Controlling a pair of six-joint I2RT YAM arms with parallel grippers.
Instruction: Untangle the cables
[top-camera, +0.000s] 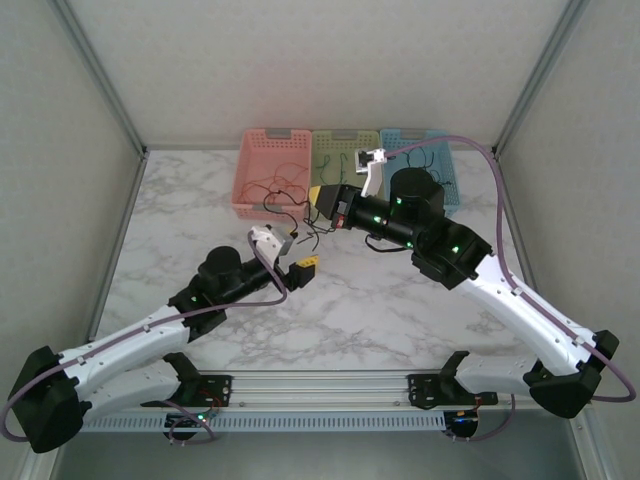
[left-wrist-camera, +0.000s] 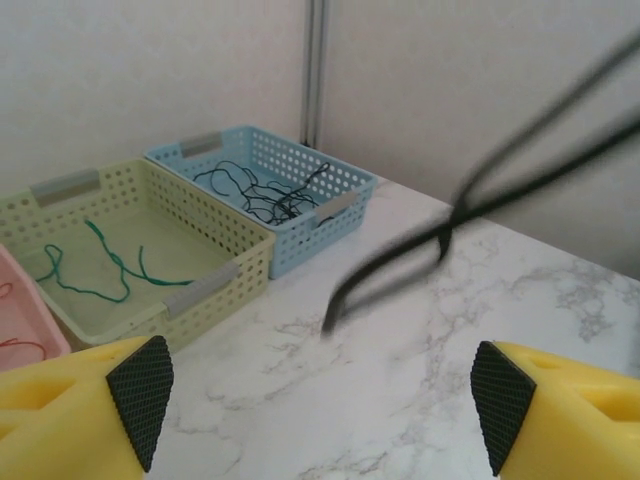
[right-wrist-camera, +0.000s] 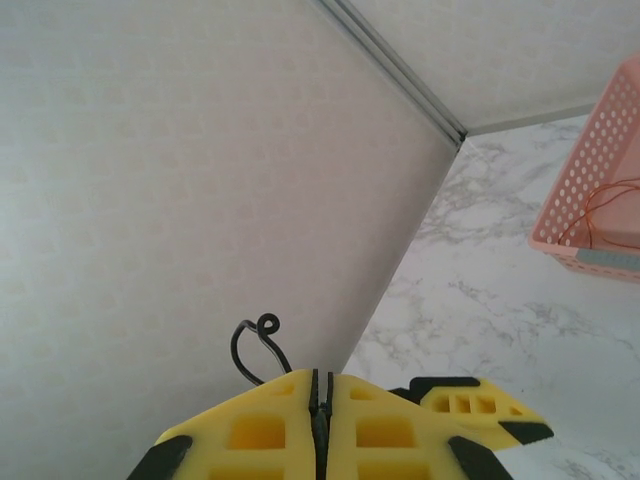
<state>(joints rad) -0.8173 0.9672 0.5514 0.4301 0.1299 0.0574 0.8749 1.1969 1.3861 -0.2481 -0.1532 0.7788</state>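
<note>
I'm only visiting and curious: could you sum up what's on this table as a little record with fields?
Left gripper: open, nothing between its pads
Right gripper: shut on a black cable
Pink basket: red cables
Green basket: green cable
Blue basket: black cables
Table: white marble pattern

The bench (top-camera: 400, 300) top is a smooth marble-look slab, white with grey veins and a soft sheen. The pink basket (top-camera: 248, 175), green basket (left-wrist-camera: 245, 270) and blue basket (left-wrist-camera: 310, 235) are all perforated moulded plastic, pretty matt. The left gripper (left-wrist-camera: 320, 400) is matt yellow plastic, its pads (left-wrist-camera: 140, 395) black and finely textured. The cables (left-wrist-camera: 455, 210) look smooth-coated. The walls (left-wrist-camera: 150, 70) are matt, slightly grainy.
</note>
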